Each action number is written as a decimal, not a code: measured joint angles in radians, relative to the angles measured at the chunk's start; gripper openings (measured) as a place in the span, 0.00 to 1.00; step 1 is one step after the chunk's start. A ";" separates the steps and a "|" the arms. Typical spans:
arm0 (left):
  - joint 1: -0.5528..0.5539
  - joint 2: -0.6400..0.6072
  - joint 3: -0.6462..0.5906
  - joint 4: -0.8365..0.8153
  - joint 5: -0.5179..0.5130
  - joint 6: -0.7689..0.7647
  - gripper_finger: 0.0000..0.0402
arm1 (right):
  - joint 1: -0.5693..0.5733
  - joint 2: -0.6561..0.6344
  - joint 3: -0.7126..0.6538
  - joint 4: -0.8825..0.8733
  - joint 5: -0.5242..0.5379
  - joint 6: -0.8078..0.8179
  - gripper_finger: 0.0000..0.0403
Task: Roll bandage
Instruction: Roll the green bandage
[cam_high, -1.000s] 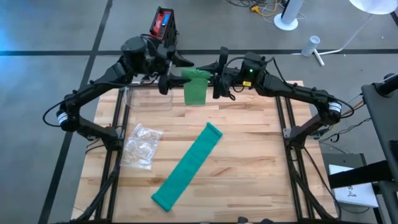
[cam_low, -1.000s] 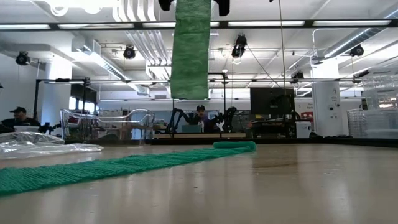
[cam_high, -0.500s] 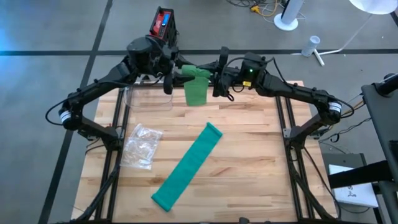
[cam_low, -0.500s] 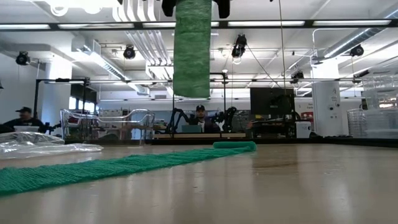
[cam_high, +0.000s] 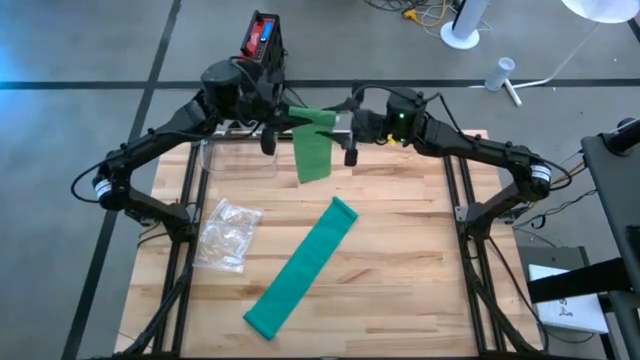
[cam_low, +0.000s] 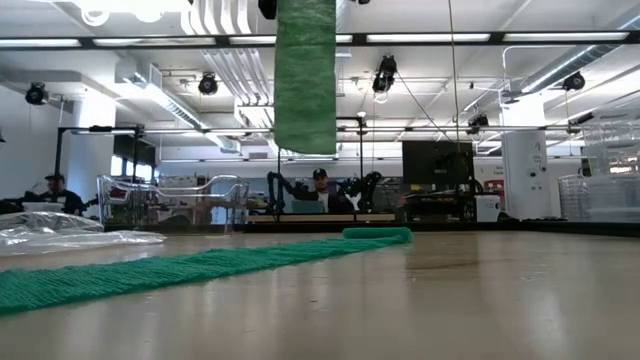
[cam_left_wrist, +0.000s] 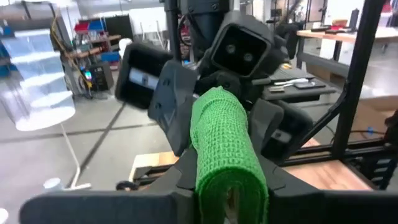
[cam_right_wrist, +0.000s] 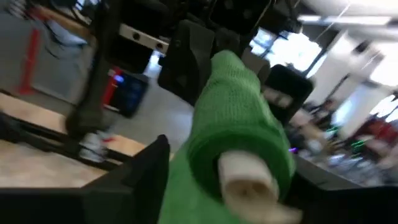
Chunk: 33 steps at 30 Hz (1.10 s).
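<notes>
A green bandage roll (cam_high: 316, 119) hangs high over the table's far part, between my two grippers. Its loose tail (cam_high: 312, 156) hangs straight down, which also shows in the low view (cam_low: 305, 80). My left gripper (cam_high: 284, 116) comes from the left and is shut on the roll (cam_left_wrist: 224, 137). My right gripper (cam_high: 347, 126) comes from the right and is open. Its fingers stand on either side of the roll's white core end (cam_right_wrist: 249, 177). A second green bandage (cam_high: 300, 270) lies flat and unrolled on the table. My left gripper pinches the roll's left end (cam_left_wrist: 227, 182) between its two fingers. The fingers come in level from the table's left side and point along the roll. The roll is lifted clear of the table and lies about level, with its tail hanging slack below.
A crumpled clear plastic bag (cam_high: 230, 235) lies at the table's left. A clear container (cam_high: 236, 156) stands at the far left, under my left arm. The near right part of the wooden table (cam_high: 410, 280) is bare.
My left gripper has shut on the roll's left end. My right gripper has rolled about its own axis and opened, letting go of the roll's right end. Both hands stay in place, and the roll stays up with its tail hanging.
</notes>
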<state>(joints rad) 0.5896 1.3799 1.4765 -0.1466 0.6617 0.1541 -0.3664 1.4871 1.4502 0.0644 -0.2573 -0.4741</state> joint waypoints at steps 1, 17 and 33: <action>0.000 -0.003 0.000 0.002 0.000 0.015 0.14 | 0.000 -0.005 0.000 -0.003 -0.012 0.041 0.58; -0.028 -0.006 0.000 0.050 -0.181 0.116 0.13 | -0.072 -0.046 0.021 0.021 -0.059 0.266 0.56; -0.038 -0.007 0.000 0.024 -0.238 0.115 0.12 | -0.074 -0.098 0.022 -0.026 0.194 0.108 0.42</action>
<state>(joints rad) 0.5515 1.3724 1.4765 -0.1225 0.4232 0.2691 -0.4402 1.3888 1.4719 0.0385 -0.0629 -0.3658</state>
